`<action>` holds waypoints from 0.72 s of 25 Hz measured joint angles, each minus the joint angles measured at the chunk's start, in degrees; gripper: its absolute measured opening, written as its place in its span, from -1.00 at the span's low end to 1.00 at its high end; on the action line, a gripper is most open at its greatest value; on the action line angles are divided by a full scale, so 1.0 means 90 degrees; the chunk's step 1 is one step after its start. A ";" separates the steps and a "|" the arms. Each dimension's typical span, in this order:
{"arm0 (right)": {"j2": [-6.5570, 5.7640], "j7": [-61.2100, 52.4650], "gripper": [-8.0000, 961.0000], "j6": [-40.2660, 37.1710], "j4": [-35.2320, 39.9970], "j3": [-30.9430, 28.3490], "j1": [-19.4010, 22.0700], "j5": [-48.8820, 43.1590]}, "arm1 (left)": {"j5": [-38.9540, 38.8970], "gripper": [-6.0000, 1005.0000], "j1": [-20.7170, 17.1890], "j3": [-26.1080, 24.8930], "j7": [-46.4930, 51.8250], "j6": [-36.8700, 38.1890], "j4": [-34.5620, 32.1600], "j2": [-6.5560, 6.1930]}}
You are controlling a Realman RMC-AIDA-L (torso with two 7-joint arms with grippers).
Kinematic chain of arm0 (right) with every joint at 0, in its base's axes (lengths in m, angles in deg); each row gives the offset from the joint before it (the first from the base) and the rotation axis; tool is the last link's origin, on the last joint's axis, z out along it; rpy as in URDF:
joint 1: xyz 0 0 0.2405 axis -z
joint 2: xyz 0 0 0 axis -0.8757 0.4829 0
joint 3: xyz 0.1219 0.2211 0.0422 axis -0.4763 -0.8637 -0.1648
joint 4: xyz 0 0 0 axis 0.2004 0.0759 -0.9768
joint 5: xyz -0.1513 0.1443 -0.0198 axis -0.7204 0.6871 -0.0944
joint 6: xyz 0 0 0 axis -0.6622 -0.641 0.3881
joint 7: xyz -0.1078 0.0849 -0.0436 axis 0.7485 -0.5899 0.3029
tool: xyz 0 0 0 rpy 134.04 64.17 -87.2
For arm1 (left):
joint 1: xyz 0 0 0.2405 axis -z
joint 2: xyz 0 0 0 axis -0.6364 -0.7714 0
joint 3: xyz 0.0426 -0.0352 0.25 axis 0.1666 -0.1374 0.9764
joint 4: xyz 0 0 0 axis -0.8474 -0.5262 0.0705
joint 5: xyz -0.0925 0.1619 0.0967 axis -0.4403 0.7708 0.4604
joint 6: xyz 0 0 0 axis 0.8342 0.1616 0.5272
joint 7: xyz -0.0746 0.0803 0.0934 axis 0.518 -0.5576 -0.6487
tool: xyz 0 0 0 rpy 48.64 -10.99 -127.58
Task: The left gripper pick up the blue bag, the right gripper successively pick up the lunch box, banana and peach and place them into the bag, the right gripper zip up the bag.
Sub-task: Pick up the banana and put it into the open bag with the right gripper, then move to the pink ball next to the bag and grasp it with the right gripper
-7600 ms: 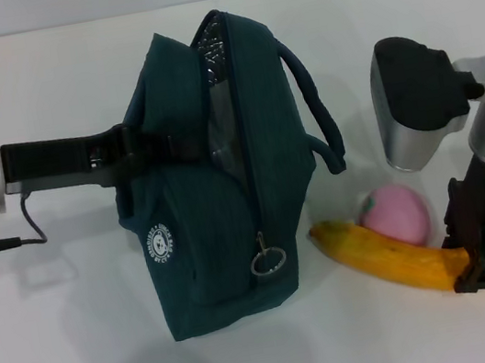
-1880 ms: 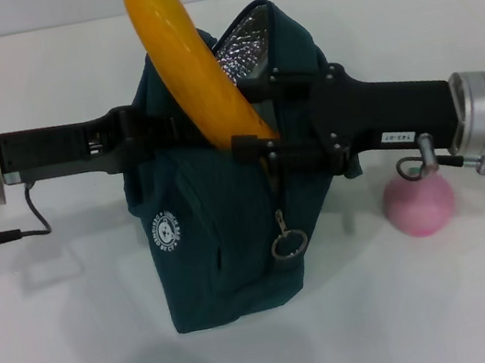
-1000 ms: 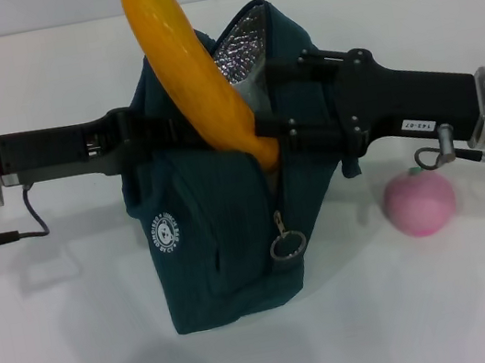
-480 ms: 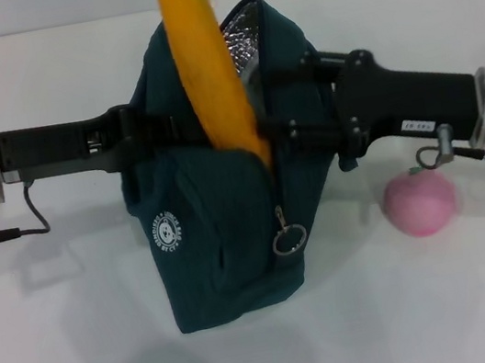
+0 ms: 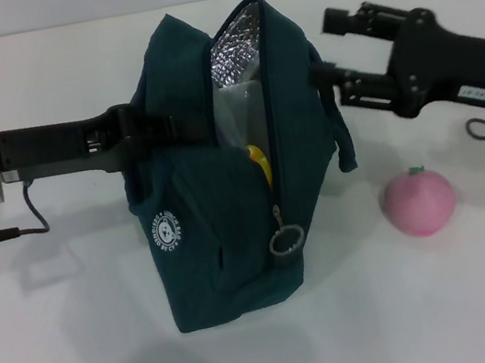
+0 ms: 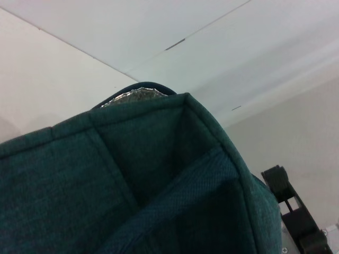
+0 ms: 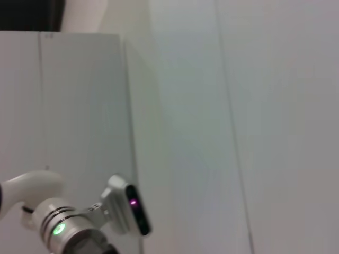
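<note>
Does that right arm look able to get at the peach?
Probably yes: the right gripper is open and empty beside the bag, and the peach sits uncovered on the table below it.

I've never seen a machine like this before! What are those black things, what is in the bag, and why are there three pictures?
It is a robot with two arms, and each arm ends in a black claw called a gripper. The big picture comes from a camera on the robot's head, looking down at a white table. The other two come from small cameras on its wrists.

The left gripper holds the blue bag by its side so that it stands up with its top open. Inside, you can see shiny silver lining, a bit of the yellow banana and something clear that may be the lunch box.

The right gripper is open and empty, up beside the bag. The pink peach sits on the table, not yet packed.

The left wrist picture shows the bag's cloth up close. The right wrist picture shows the room and part of the other arm.
</note>
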 joint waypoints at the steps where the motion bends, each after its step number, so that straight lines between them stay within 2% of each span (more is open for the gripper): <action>1: -0.0011 0.0001 0.45 -0.0012 0.0005 -0.0068 0.0038 0.0000 | 0.0000 -0.92 0.0000 0.0000 0.0000 0.0000 0.0000 -0.0002; 4: -0.0085 -0.0013 0.45 -0.0026 0.0037 -0.0262 0.0124 -0.0004 | 0.0000 -0.92 -0.0006 -0.0001 0.0002 -0.0001 0.0000 -0.0008; 6: -0.0207 -0.0124 0.45 -0.0029 0.0042 -0.0354 0.0147 -0.0049 | 0.0000 -0.92 -0.0020 0.0000 0.0003 -0.0001 0.0000 -0.0014; 9: -0.0528 -0.0547 0.45 -0.0023 0.0110 -0.0370 0.0145 -0.0266 | -0.0002 -0.92 -0.0043 -0.0005 0.0005 -0.0003 0.0000 -0.0024; 10: -0.0710 -0.0908 0.45 -0.0011 0.0225 -0.0372 0.0125 -0.0509 | -0.0005 -0.92 -0.0048 -0.0007 0.0005 -0.0004 0.0000 -0.0027; 12: -0.0910 -0.1372 0.45 0.0004 0.0430 -0.0401 0.0095 -0.0927 | -0.0009 -0.92 -0.0049 -0.0009 0.0006 -0.0004 0.0000 -0.0029; 13: -0.1020 -0.1720 0.45 0.0014 0.0592 -0.0454 0.0071 -0.1251 | -0.0009 -0.92 -0.0050 -0.0010 0.0007 -0.0004 0.0000 -0.0029; 14: -0.1140 -0.2368 0.45 0.0006 0.0936 -0.0642 0.0038 -0.2067 | -0.0009 -0.92 -0.0050 -0.0010 0.0007 -0.0004 0.0000 -0.0029; 16: -0.1162 -0.2859 0.45 -0.0049 0.1267 -0.0888 0.0023 -0.2825 | -0.0009 -0.92 -0.0051 -0.0011 0.0007 -0.0005 0.0000 -0.0027; 18: -0.1120 -0.3442 0.45 -0.0207 0.1723 -0.1272 -0.0002 -0.3807 | -0.0010 -0.92 -0.0051 -0.0010 0.0006 -0.0005 0.0000 -0.0026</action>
